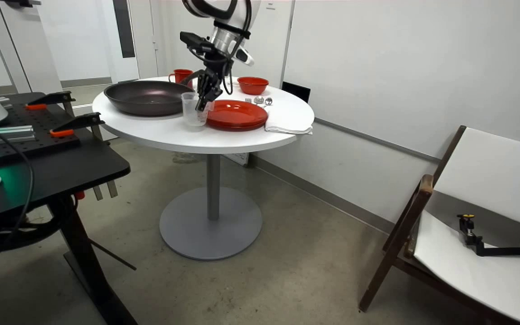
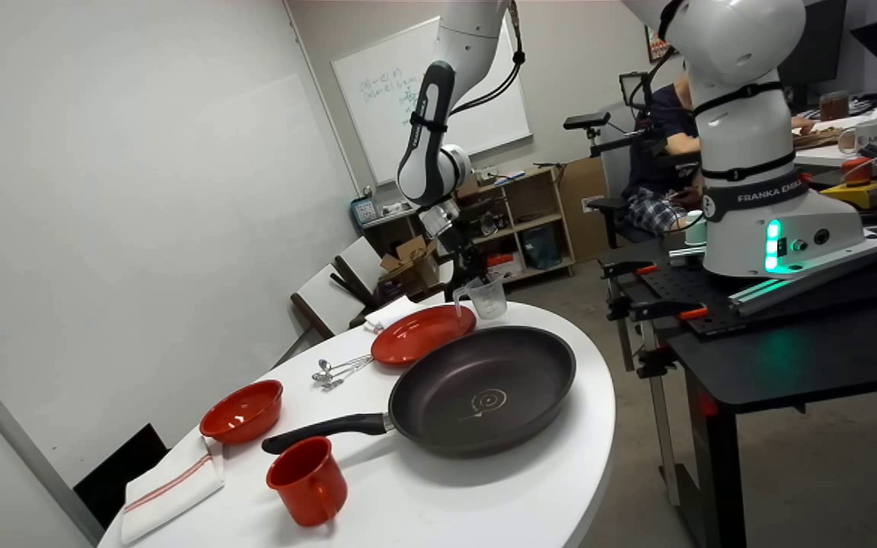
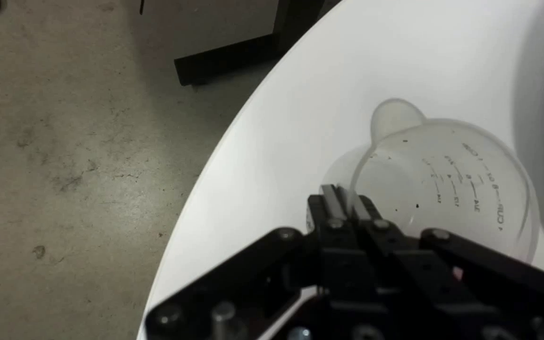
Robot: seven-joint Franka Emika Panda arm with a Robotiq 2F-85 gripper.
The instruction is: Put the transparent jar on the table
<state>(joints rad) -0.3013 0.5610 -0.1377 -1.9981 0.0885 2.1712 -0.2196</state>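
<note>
Nearest the camera in an exterior view, a black desk (image 1: 84, 167) stands left of the gripper (image 3: 346, 205), well apart from its jaws. Far to the right of the jaws in that view is a chair (image 1: 458, 271) with a white seat. The table (image 1: 165, 131), round and white-topped on a grey pedestal, lies under the jaws; in the wrist view its edge curves past to the left of them. To one side, near the jaws, a dark frying pan (image 2: 476, 380) rests on the table top. Close by on the other side lie stacked red plates (image 1: 237, 113). Beyond the plates from the jaws is a white cloth (image 1: 289, 123), folded; a red-striped cloth (image 2: 172, 495) lies well apart from them, across the table. The jaws themselves are narrow, drawn almost together and pinching the wall of the transparent jar (image 3: 451, 156). Near the striped cloth, well apart from the jaws, sits a red bowl (image 2: 244, 411). The jar is right at the jaws, its rim passing between the fingertips, its open top spreading to their right in the wrist view. Printed measuring marks show on it, and a spout juts from the rim. Whether its base touches the table top cannot be told. Past the pan from the jaws stands a red mug (image 2: 305, 479). Smallest, some metal utensils (image 2: 336, 373) lie between the jaws and the bowl.
</note>
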